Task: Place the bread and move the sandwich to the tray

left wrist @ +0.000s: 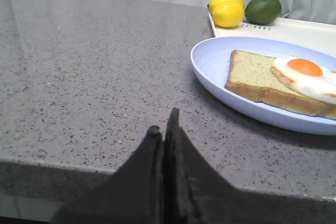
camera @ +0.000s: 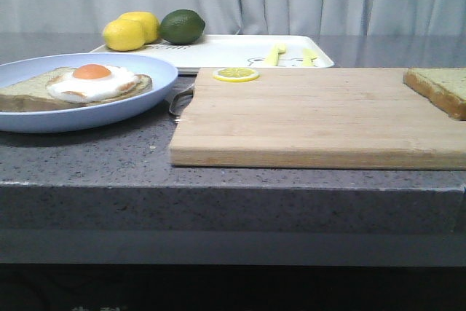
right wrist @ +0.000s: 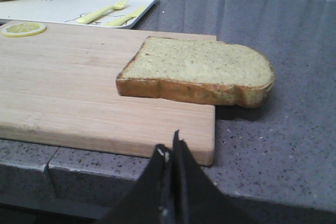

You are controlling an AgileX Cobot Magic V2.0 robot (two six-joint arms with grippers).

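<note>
Bread (right wrist: 197, 72): one thick slice at the cutting board's (camera: 306, 118) three-o'clock corner, partly overhanging onto the counter (camera: 87, 154); sandwich (camera: 80, 85), egg-topped, on the blue plate (camera: 156, 71) at nine o'clock; tray (camera: 233, 49) at twelve o'clock, carrying two lemons (camera: 131, 32), an avocado (camera: 182, 26) and yellow cutlery (camera: 290, 55). Left gripper (left wrist: 165, 129) and right gripper (right wrist: 172, 153): fingers pressed together, empty, each hanging near the counter's front edge. Risk, as judged: the overhanging slice could tip off the board under a one-sided grasp, and the egg could slide off during the move.
</note>
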